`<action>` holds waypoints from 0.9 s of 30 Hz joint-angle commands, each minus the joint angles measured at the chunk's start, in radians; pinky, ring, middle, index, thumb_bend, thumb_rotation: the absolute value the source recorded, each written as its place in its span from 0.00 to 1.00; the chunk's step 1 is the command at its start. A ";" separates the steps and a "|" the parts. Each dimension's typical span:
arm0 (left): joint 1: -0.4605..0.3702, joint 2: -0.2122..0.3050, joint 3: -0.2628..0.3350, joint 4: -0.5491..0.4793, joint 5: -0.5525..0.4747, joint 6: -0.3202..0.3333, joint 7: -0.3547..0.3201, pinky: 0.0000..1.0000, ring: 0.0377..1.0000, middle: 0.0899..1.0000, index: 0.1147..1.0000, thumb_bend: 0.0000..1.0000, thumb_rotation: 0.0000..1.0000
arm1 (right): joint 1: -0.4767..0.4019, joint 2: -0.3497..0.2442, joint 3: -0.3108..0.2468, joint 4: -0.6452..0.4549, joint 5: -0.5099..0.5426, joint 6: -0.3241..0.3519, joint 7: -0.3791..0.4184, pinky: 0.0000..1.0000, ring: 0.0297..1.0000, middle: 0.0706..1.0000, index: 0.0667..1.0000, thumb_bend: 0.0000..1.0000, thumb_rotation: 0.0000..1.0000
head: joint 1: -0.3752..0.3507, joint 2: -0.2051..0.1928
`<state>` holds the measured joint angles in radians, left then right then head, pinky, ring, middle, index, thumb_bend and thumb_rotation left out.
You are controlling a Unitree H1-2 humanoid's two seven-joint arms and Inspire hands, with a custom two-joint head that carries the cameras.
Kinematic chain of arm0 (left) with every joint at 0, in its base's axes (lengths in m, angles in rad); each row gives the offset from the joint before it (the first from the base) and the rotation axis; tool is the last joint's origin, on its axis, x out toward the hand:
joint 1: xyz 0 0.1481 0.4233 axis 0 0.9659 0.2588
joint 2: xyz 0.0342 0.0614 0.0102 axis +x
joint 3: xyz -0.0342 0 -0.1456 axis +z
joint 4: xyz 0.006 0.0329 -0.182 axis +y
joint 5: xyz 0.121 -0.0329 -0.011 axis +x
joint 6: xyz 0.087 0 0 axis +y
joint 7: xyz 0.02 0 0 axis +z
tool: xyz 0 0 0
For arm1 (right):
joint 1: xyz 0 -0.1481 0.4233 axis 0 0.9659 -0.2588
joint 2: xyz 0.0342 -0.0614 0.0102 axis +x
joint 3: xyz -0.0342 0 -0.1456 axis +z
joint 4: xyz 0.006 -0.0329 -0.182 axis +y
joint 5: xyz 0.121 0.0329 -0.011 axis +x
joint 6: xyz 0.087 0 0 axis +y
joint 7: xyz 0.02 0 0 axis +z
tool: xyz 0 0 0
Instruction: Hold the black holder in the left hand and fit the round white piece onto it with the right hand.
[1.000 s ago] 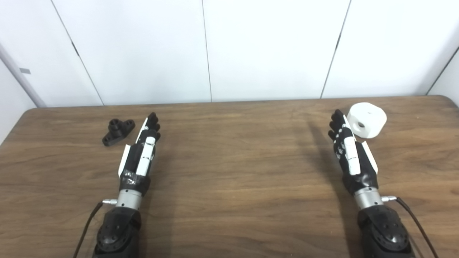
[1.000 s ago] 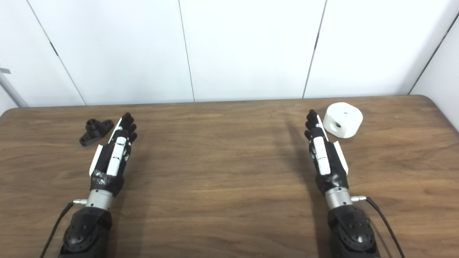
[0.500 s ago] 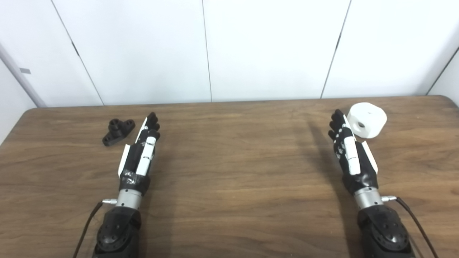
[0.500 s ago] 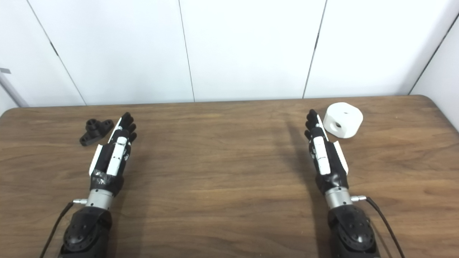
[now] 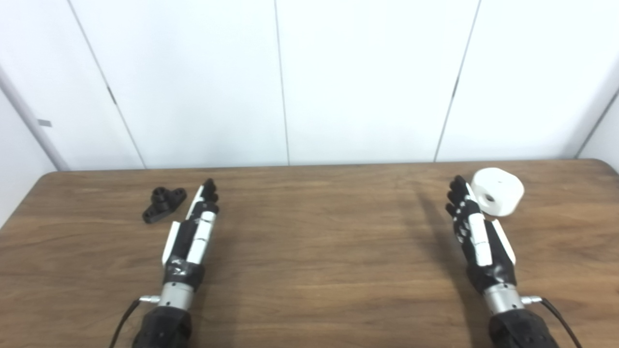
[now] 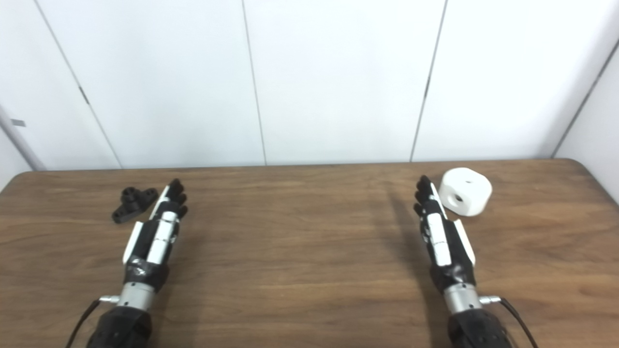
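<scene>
Black holder [image 5: 163,204]: lies on the surface [image 5: 319,251] at ten o'clock of the left hand [image 5: 191,232]; judged light, rigid; best taken by its base
Round white piece [image 5: 498,191]: at one o'clock of the right hand [image 5: 476,232]; judged stiff, smooth
Hands: both flat, outstretched, nothing held

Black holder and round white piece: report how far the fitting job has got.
Nothing is done yet. The black holder lies on the table just left of the open left hand. The round white piece sits beside the open right hand's fingertips. Neither is gripped. Left to do: both pickups and the fitting.
</scene>
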<state>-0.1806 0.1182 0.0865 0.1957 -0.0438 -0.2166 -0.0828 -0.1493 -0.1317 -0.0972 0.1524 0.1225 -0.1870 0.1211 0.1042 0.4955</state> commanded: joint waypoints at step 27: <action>0.053 0.168 -0.092 -0.104 0.894 -0.037 0.575 0.81 0.80 0.76 0.68 0.86 0.26 | 0.043 -0.028 -0.012 0.092 0.086 -0.029 0.049 1.00 1.00 1.00 1.00 0.31 1.00 | 0.161 -0.041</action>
<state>-0.1045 0.2657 -0.0025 0.0965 0.8142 -0.2359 0.4364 -0.1561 -0.1638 -0.1046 0.1709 0.1926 -0.1916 0.1572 0.2653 0.4541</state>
